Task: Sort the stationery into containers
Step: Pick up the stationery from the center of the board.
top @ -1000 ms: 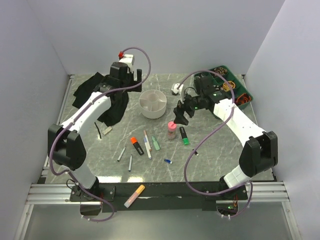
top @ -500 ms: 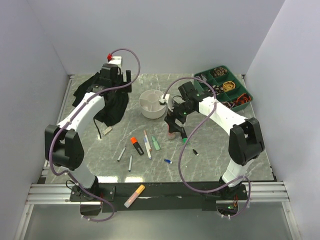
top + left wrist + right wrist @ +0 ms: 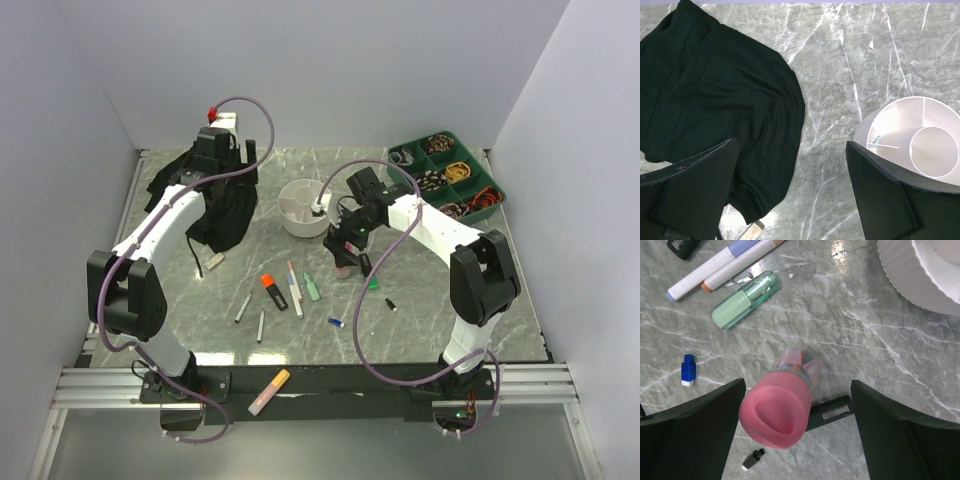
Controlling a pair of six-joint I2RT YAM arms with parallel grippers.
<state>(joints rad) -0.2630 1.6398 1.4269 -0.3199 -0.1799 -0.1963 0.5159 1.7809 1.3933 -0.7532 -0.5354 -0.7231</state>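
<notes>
The pink-capped bottle (image 3: 777,412) stands upright between the jaws of my right gripper (image 3: 797,430), which is open with a gap on both sides. In the top view the right gripper (image 3: 345,250) covers most of the bottle. A green highlighter with a black end (image 3: 832,412) lies to the right of the bottle. My left gripper (image 3: 790,200) is open and empty above the table, between the black bag (image 3: 715,100) and the white divided bowl (image 3: 920,140). The bowl (image 3: 305,205) and the bag (image 3: 215,205) lie at the back left.
An orange highlighter (image 3: 273,291), white pens (image 3: 294,290), a pale green highlighter (image 3: 745,299), grey pens (image 3: 243,308), a blue piece (image 3: 688,370) and a black piece (image 3: 752,459) lie on the marble. A green compartment tray (image 3: 450,180) sits back right. A marker (image 3: 269,391) lies on the front rail.
My right gripper has moved left and come down around the pink-capped bottle. My left arm has shifted slightly left.
</notes>
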